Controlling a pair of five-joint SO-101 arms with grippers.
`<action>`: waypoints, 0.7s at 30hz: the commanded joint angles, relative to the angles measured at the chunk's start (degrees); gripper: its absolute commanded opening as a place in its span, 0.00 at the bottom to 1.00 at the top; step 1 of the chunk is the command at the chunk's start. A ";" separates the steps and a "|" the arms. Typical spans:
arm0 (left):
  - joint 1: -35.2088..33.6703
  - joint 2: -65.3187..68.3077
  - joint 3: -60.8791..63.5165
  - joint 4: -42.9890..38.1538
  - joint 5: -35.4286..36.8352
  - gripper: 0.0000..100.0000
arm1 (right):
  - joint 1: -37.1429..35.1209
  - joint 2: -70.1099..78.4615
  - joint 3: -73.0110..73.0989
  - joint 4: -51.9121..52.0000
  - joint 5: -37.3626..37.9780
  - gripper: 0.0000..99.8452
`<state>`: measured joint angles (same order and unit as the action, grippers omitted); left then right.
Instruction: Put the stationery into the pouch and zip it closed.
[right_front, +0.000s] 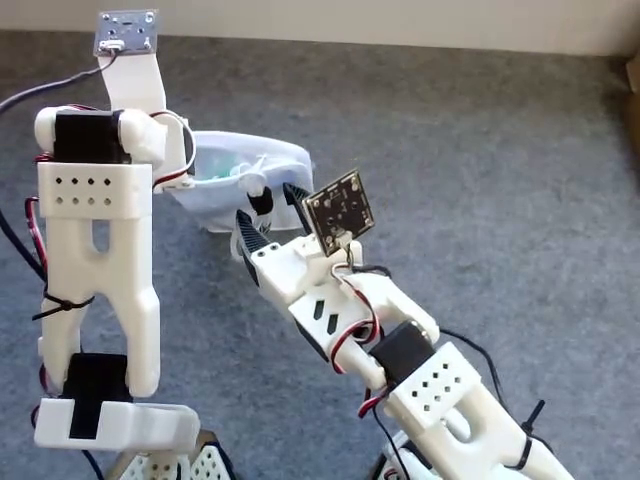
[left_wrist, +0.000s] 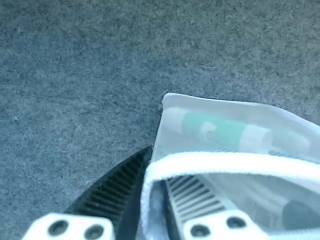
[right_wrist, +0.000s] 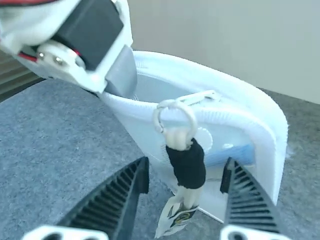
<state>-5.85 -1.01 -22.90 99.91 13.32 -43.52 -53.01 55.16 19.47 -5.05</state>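
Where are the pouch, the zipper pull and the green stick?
pouch (right_wrist: 272, 150), right wrist view, white rim.
zipper pull (right_wrist: 186, 162), right wrist view, black tab.
green stick (left_wrist: 227, 132), left wrist view, green middle band.

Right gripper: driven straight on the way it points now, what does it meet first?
Probably the black zipper pull, hanging between the open fingers of the right gripper; the pouch wall lies just behind it. Depth is unclear, so how near is uncertain.

Left end of the white translucent mesh pouch (right_front: 290, 165) hidden beneath the white plastic left arm (right_front: 95, 200); inside, green-and-white cylinder (left_wrist: 220, 131) blurred, dark rounded object (left_wrist: 300, 216) cut off at picture's edge, neither identifiable.
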 joint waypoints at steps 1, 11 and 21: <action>-0.48 1.36 1.10 -0.70 0.70 0.01 | -0.66 -1.19 1.36 -5.05 0.26 0.22; -0.66 1.36 1.10 -0.53 0.70 0.01 | -0.31 -1.80 5.58 -12.70 0.53 0.09; -0.66 1.45 1.19 -0.53 0.62 0.01 | -0.31 -3.21 5.58 -12.26 1.67 0.06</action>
<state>-5.67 -1.01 -22.90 99.91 13.32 -43.52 -53.01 61.49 8.66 -5.05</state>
